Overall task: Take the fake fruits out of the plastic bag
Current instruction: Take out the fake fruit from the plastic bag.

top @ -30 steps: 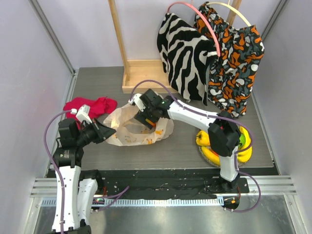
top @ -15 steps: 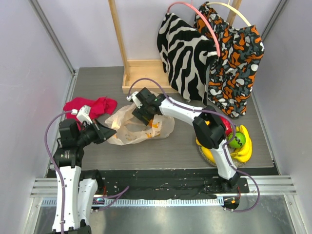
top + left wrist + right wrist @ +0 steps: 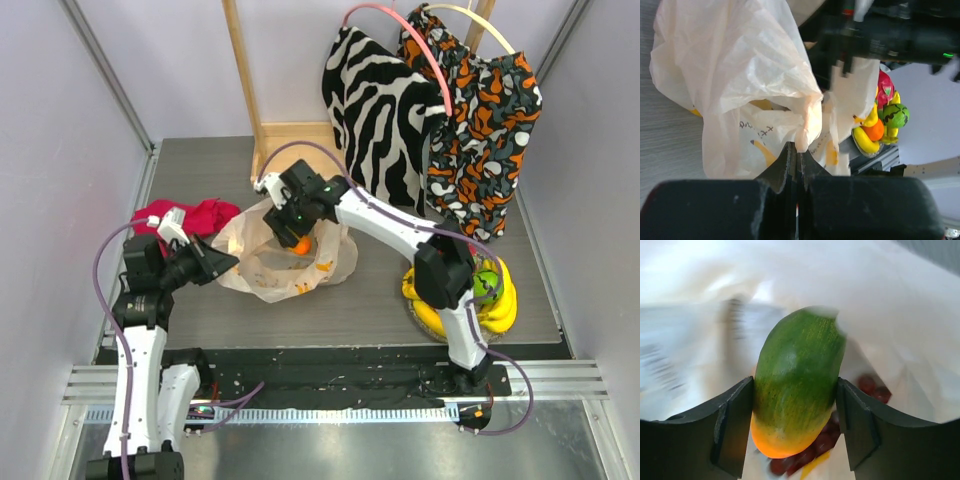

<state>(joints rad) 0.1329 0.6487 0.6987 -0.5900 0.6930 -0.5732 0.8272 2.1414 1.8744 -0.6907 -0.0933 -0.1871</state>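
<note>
top view: the right gripper (image 3: 297, 228) has drawn back toward 12 o'clock in the mouth of the plastic bag (image 3: 262, 278), which lies toward 9 o'clock on the counter (image 3: 380, 305). the left gripper (image 3: 216, 262) still holds the bag's 9 o'clock rim.
left wrist: fingers together, pinching a bag fold.
right wrist: fingers have narrowed onto the green fruit (image 3: 797, 370) and clamp it above the grapes (image 3: 826, 444), so it is likely ready to lift out.
</note>
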